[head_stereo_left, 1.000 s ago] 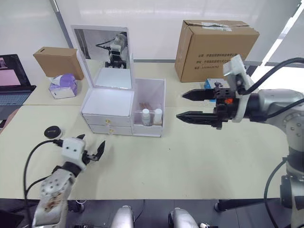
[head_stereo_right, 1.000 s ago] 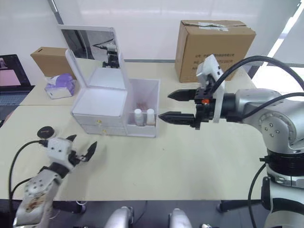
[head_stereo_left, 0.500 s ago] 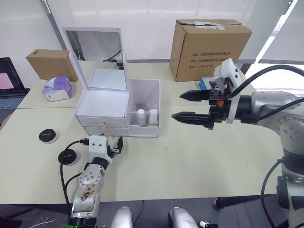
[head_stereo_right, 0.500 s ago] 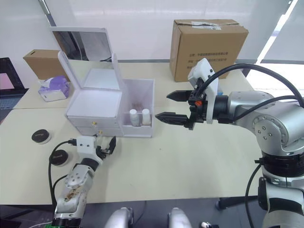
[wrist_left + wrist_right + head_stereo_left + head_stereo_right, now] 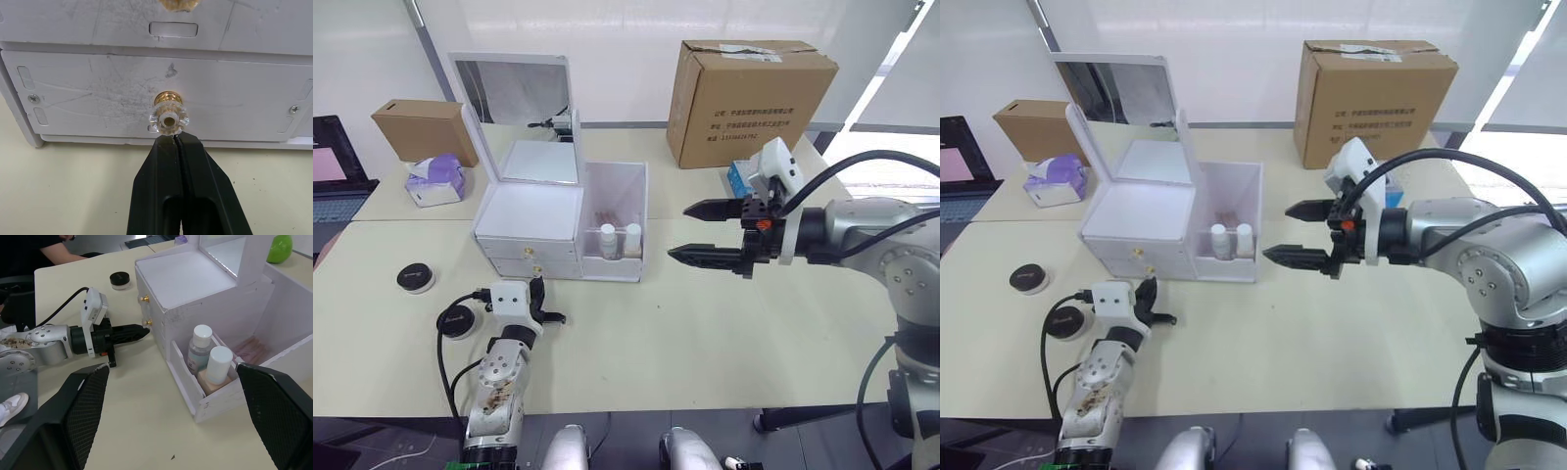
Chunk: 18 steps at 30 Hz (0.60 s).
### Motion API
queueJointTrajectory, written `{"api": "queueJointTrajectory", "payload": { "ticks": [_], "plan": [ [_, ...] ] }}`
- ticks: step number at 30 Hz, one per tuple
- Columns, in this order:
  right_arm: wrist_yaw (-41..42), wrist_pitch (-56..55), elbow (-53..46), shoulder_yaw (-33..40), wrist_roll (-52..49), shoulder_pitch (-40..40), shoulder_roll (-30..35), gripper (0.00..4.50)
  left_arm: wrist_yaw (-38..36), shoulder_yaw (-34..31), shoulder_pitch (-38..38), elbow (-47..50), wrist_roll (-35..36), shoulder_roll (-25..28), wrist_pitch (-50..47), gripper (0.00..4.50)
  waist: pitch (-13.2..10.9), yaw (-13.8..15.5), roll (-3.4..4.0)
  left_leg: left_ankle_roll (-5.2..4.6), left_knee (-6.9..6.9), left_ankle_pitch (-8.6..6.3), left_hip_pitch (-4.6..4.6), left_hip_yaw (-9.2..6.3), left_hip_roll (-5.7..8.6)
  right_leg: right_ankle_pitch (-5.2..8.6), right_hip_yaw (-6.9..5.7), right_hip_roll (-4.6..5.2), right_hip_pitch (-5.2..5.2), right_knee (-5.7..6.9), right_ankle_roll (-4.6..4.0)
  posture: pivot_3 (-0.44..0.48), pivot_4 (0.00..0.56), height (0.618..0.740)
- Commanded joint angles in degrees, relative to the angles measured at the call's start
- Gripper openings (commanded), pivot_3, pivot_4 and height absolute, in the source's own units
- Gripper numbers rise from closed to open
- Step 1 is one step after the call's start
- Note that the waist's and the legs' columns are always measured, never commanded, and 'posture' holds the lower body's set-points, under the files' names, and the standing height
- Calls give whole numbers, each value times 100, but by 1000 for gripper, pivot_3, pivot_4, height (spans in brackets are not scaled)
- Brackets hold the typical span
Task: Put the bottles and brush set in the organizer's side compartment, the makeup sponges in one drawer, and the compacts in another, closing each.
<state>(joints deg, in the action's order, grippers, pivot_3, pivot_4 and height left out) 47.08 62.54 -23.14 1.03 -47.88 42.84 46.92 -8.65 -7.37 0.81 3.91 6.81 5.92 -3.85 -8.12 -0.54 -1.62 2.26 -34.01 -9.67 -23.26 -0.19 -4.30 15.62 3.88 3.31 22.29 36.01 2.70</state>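
The white organizer (image 5: 529,211) stands with its mirror lid (image 5: 514,93) up and both drawers closed. Its side compartment (image 5: 619,186) holds the two bottles (image 5: 607,240) (image 5: 632,238) and the brush set (image 5: 605,217). My left gripper (image 5: 175,139) is shut, empty, its tips just under the lower drawer's gold knob (image 5: 168,116); the right wrist view shows it (image 5: 143,332) pointing at that knob. Two compacts (image 5: 415,278) (image 5: 458,321) lie on the table to the organizer's left. My right gripper (image 5: 678,231) hovers open and empty to the right of the organizer. The makeup sponges are out of view.
A large cardboard box (image 5: 754,88) stands at the back right, a smaller one (image 5: 416,127) at the back left beside a tissue pack (image 5: 435,181) and a laptop (image 5: 333,162). A person's arm (image 5: 39,249) rests beyond the table's left side.
My left gripper went from open to shut and came up to the lower drawer's knob. The right gripper stays open and hovering. The camera has shifted.
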Motion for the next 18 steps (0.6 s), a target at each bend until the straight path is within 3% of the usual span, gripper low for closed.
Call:
{"api": "queueJointTrajectory", "payload": {
  "ticks": [1,3,9,18],
  "plan": [
    [2,-109,-173,62,56,58,80,4500,-122,22,91,261,212,-40,160,192,0,1,0,0,0,0,0,0,0,0,0,0,0,0,0,0,150,740],
    [2,-102,-175,40,78,68,72,4500,-183,-22,93,290,402,-99,90,558,0,2,0,0,0,0,0,0,0,0,0,0,0,0,0,0,150,740],
    [-44,-154,-179,-2,157,73,27,4500,-124,-44,22,409,394,-106,-25,2394,0,-16,0,0,0,0,1,-1,0,0,2,-2,1,0,0,0,150,740],
    [11,-220,-144,-45,293,44,10,4500,379,-32,-9,568,-13,-167,289,2394,0,-14,0,0,0,0,3,0,1,0,5,-2,0,-1,1,0,150,740]
  ]
}}
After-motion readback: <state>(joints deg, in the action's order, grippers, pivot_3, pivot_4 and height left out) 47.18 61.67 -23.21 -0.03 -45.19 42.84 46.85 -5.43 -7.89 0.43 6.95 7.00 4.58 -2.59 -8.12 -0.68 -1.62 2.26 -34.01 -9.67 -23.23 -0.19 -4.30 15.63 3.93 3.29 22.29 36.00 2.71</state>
